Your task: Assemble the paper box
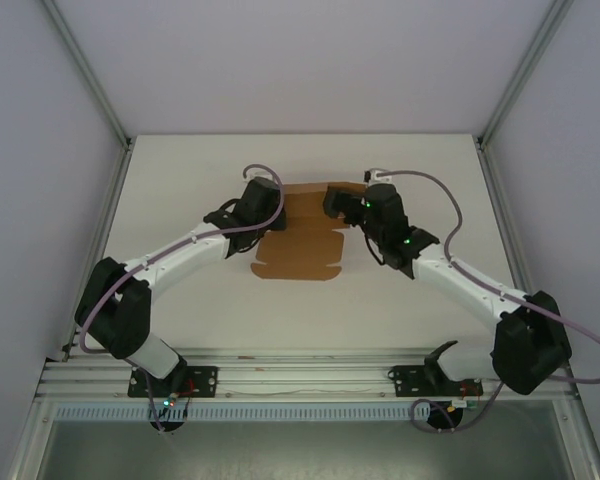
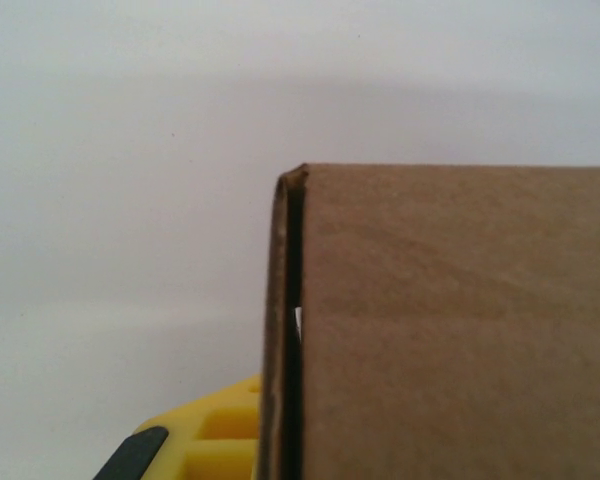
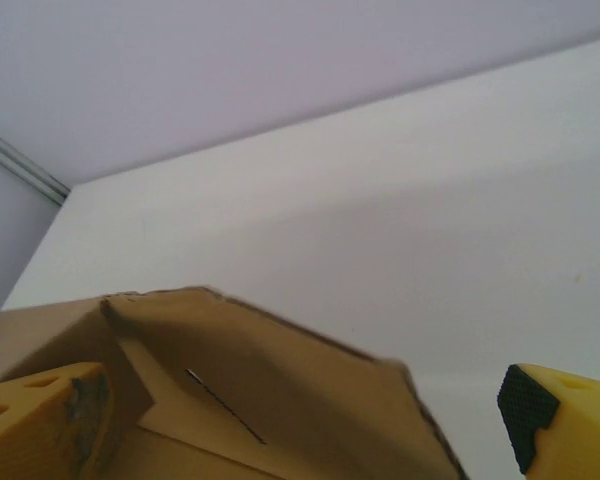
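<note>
- Held up partly folded above mid-table [image 1: 380, 310], between both arms: the paper box [image 1: 300, 245], brown die-cut card with its far flaps lifted.
- Pinched shut on the box's far left edge: left gripper [image 1: 263, 207], with a folded panel standing close before its wrist camera.
- Spread wide around a raised flap at the far right corner, clamping nothing: right gripper [image 1: 342, 203].
- Likely trouble: thin card buckling off its crease under a sideways drag from the pinch; flap springing back flat after an off-crease squeeze; whole sheet twisting in the left gripper's pinch.

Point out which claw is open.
The right claw: its yellow fingers stand wide apart at the paper box. The left claw is pinched shut on the box's edge.
</note>
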### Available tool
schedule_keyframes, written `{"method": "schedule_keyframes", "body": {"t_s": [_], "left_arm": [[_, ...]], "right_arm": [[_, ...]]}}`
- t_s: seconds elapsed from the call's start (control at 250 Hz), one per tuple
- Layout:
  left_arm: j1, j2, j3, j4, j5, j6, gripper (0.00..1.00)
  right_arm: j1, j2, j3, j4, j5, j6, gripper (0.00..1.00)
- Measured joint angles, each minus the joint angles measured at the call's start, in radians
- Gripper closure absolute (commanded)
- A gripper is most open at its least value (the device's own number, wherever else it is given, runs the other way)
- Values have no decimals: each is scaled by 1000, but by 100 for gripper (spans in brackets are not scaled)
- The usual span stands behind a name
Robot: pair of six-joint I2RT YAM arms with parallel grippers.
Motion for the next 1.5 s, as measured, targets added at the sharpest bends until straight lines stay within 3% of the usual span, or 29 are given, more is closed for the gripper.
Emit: {"method": "schedule_keyframes", "body": {"t_s": [0.296, 0.476, 0.64, 0.927, 1.163, 1.347, 1.499], "left_arm": [[0, 2, 18, 2, -31, -27, 100], [0, 2, 24, -13, -37, -26, 100], [0, 2, 26, -13, -38, -27, 100], [0, 2, 26, -13, -37, -29, 100], [0, 2, 26, -16, -40, -34, 100], [10, 2, 24, -31, -51, -45, 100], [18, 2, 24, -29, -49, -69, 100]], "right_arm": [[5, -25, 62, -129, 120, -35, 0], [4, -169, 72, -227, 178, -41, 0], [-14, -253, 90, -272, 159, -37, 0], [-19, -45, 291, -431, 72, -114, 0], [-19, 123, 331, -499, 2, -163, 0], [-31, 160, 332, -451, -37, -154, 0], [-35, 151, 263, -286, -92, -127, 0]]}}
